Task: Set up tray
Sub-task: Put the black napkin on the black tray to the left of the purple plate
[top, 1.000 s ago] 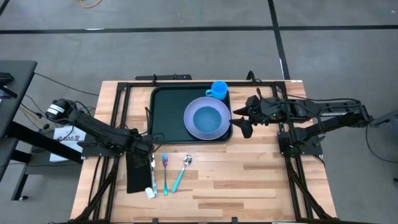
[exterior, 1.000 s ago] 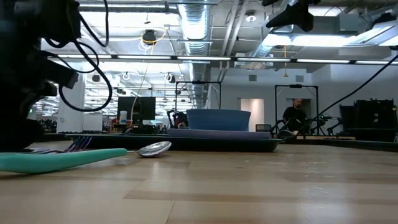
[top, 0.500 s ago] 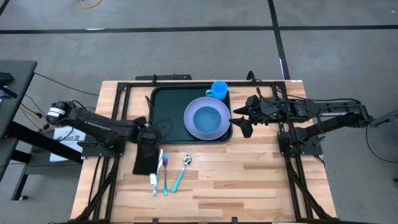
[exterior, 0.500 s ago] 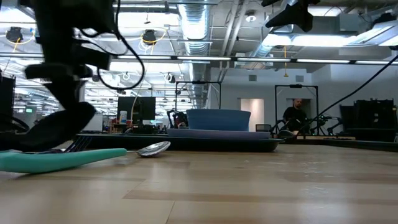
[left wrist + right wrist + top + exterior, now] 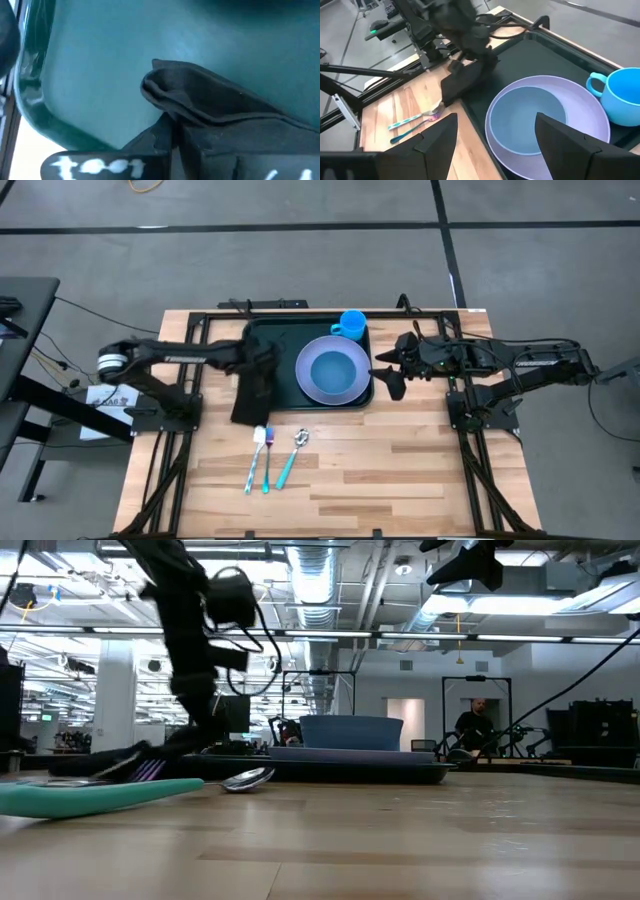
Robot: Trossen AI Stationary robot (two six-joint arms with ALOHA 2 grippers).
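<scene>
The dark green tray (image 5: 268,340) lies at the table's far middle and carries a lavender plate with a blue bowl (image 5: 333,370) and a blue cup (image 5: 352,325). My left gripper (image 5: 263,360) hovers over the tray's left half, shut on a black napkin (image 5: 250,390). A knife (image 5: 254,462), fork (image 5: 266,460) and teal-handled spoon (image 5: 292,455) lie flat on the wood near the tray. My right gripper (image 5: 390,372) waits open just off the tray's right rim; its fingers (image 5: 437,137) show spread wide. My left gripper pinches the black napkin at a bunched fold at its upper end (image 5: 165,95), several layers, coming from above. The napkin hangs slanting below the fingers across the tray's near rim. Its lower end (image 5: 243,416) reaches down to the table by the tray's near-left corner.
Black frame rails (image 5: 190,370) run along both sides of the table. Bare wood (image 5: 400,470) stretches across the near right part. The tray's left half (image 5: 100,60) is green plastic, partly hidden by the napkin. A person (image 5: 472,730) stands far off in the room behind.
My left gripper has lifted the napkin off the table's near left and carried it up, right and toward the far edge, over the tray's left half. The napkin went from being held low to hanging slanted. The knife beside it slid and turned slightly right.
</scene>
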